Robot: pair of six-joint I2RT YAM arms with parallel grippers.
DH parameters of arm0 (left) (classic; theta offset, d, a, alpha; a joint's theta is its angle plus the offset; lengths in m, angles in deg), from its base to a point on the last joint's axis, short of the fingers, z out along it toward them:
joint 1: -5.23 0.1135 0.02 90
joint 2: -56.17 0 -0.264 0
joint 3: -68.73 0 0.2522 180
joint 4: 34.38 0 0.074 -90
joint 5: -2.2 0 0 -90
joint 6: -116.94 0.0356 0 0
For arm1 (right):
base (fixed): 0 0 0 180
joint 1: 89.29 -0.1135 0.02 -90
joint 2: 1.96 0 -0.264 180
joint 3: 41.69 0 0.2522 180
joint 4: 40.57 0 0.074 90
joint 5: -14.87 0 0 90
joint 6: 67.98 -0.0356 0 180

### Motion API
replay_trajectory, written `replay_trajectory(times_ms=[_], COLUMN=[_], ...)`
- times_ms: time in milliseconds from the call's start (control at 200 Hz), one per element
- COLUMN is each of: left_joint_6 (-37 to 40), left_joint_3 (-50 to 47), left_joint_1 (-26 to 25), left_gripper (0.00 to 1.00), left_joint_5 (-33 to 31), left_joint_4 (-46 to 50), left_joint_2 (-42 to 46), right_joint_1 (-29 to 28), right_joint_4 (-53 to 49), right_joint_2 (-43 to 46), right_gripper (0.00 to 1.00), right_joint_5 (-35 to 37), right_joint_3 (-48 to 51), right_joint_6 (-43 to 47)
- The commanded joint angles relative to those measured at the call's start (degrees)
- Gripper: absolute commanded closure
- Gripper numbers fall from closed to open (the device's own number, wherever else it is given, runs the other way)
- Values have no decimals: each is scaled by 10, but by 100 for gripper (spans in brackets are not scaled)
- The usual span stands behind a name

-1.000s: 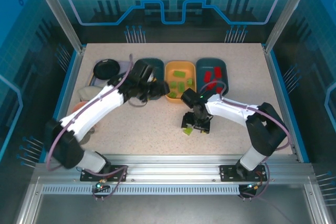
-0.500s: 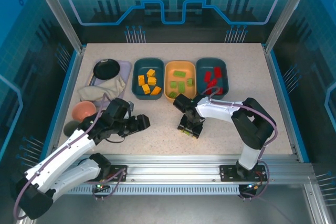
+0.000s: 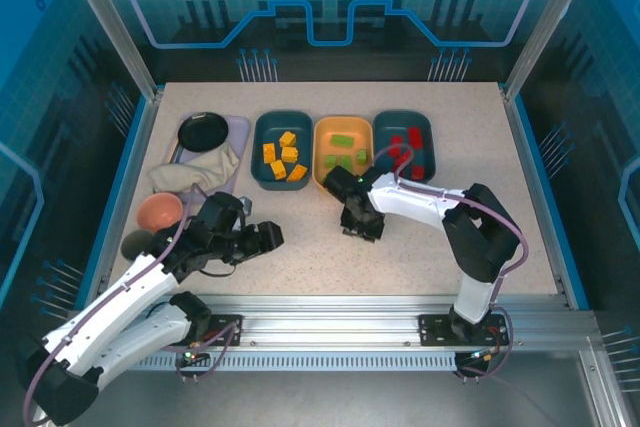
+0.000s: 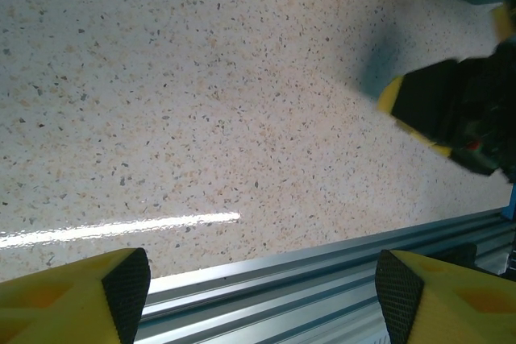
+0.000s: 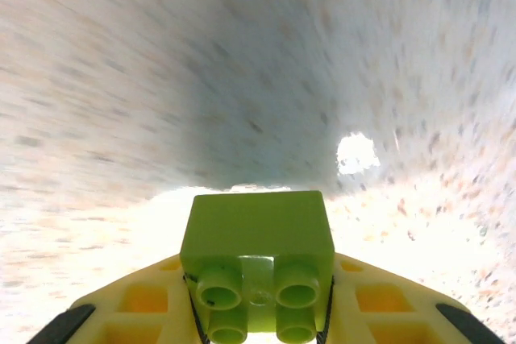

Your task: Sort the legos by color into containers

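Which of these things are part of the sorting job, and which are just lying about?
Job: left teal tray, orange tray, right teal tray, orange bricks, green bricks, red bricks, held green brick.
Lying about: black dish, pink bowl, cloth.

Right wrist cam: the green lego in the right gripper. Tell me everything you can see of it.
The green lego brick is a small lime-green block of glossy plastic, squarish, with four round studs in a two-by-two set facing the wrist camera. It sits level and centred between the yellow fingers of the right gripper, which press on its left and right sides. The speckled table lies blurred behind it; whether the brick touches the table cannot be told.
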Motion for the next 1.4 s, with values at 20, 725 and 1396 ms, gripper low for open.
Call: replay_trajectory(times_ms=[20, 725, 1396], left_joint_6=[-7, 38, 25], left_joint_3=[29, 144, 157], left_joint_1=[-4, -1, 2], left_gripper=[23, 23, 23], left_joint_5=[6, -12, -54], left_joint_4=[-28, -46, 13], left_joint_2=[-31, -161, -108], right_joint_1=[12, 112, 106], right_joint_4=[-88, -207, -207], right_joint_2=[-8, -360, -246], right_gripper=[74, 71, 38], right_joint_5=[131, 169, 125], right_joint_3=[-120, -524, -574], right_joint_6=[135, 305, 293])
